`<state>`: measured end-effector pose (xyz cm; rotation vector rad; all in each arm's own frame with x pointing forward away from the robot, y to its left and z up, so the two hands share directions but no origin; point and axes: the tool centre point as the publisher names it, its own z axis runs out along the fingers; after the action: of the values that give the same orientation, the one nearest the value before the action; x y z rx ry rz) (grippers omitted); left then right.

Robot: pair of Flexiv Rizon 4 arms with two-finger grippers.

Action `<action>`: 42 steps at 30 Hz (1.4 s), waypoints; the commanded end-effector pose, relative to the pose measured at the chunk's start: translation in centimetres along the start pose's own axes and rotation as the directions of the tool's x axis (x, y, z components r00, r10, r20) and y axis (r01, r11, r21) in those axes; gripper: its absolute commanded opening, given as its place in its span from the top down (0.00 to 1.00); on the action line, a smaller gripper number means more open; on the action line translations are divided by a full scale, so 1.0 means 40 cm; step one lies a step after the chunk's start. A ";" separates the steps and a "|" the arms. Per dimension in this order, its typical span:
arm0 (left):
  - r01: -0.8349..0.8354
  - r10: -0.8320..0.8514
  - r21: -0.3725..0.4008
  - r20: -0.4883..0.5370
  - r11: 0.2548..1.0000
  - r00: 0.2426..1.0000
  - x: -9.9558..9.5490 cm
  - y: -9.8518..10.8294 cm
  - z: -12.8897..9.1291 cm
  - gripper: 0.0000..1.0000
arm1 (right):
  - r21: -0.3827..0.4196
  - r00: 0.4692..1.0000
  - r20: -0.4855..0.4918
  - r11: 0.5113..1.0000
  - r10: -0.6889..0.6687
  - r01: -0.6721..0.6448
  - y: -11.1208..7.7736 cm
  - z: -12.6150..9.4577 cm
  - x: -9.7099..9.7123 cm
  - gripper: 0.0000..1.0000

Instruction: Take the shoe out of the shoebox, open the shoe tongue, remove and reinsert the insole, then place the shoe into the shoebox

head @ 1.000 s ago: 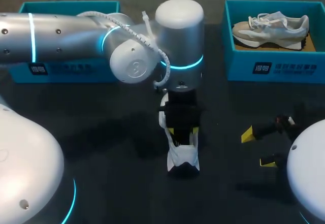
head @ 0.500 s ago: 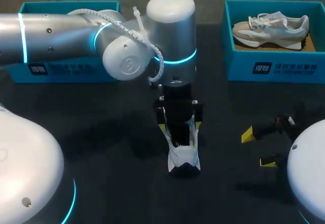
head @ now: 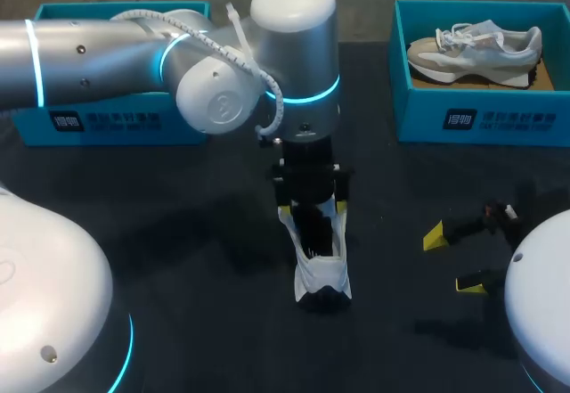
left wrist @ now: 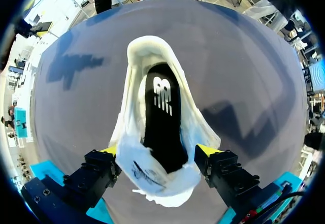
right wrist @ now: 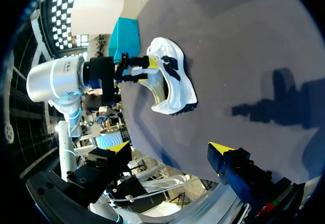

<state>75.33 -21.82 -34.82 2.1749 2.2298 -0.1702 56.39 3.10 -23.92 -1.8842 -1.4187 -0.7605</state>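
The left jaws were starting to close on the shoe
They stood at both its sides; the right jaws hung wide apart, empty, over the desk.

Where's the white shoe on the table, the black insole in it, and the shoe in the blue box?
white shoe (head: 321, 274), head view, on its uncovered end.
black insole (left wrist: 162, 125), left wrist view, on its middle.
grey shoe (head: 476, 44), head view, on its side.
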 end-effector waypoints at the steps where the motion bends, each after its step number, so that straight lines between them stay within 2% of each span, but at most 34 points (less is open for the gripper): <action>1: 0.005 -0.005 -0.004 -0.004 1.000 1.000 0.001 0.013 -0.014 0.12 | -0.003 1.000 0.003 1.000 0.001 -0.001 -0.005 -0.002 0.001 0.00; 9: 0.023 -0.022 -0.032 0.021 0.999 1.000 -0.002 0.037 -0.055 0.15 | -0.003 1.000 0.003 1.000 0.001 -0.001 -0.005 -0.002 0.001 0.00; 13: 0.022 -0.020 -0.046 0.036 0.999 0.999 -0.004 0.044 -0.088 0.25 | -0.003 1.000 0.003 1.000 0.001 -0.001 -0.005 -0.002 0.001 0.00; 18: 0.009 -0.004 -0.073 0.060 0.997 0.998 -0.001 0.042 -0.135 0.24 | -0.003 1.000 0.003 1.000 0.001 -0.001 -0.005 -0.002 0.001 0.00; 20: 0.015 -0.010 -0.073 0.071 0.997 0.997 -0.004 0.049 -0.141 0.27 | -0.003 1.000 0.003 1.000 0.001 -0.001 -0.005 -0.002 0.001 0.00; 23: 0.026 -0.021 -0.059 0.072 0.998 0.997 -0.011 0.061 -0.130 0.37 | -0.003 1.000 0.003 1.000 0.001 -0.001 -0.005 -0.002 0.001 0.00; 24: 0.028 -0.024 -0.053 0.075 0.998 0.997 -0.013 0.062 -0.125 0.51 | -0.003 1.000 0.003 1.000 0.001 -0.001 -0.005 -0.002 0.001 0.00; 33: 0.021 -0.020 -0.025 0.067 0.999 0.998 -0.020 0.056 -0.088 0.58 | -0.003 1.000 0.003 1.000 0.001 -0.001 -0.005 -0.002 0.001 0.00; 34: 0.021 -0.020 -0.023 0.062 1.000 0.998 -0.019 0.056 -0.084 0.63 | -0.003 1.000 0.003 1.000 0.001 -0.001 -0.005 -0.002 0.001 0.00; 36: 0.020 -0.019 -0.020 0.060 1.000 0.998 -0.018 0.054 -0.082 0.64 | -0.003 1.000 0.003 1.000 0.001 -0.001 -0.005 -0.002 0.001 0.00; 42: -0.001 0.000 0.008 0.047 1.000 0.999 -0.005 0.023 -0.062 0.69 | -0.003 1.000 0.003 1.000 0.001 -0.001 -0.005 -0.002 0.001 0.00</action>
<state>76.57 -21.85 -32.07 2.1524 2.2122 -0.2258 56.41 3.10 -23.94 -1.8836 -1.4184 -0.7607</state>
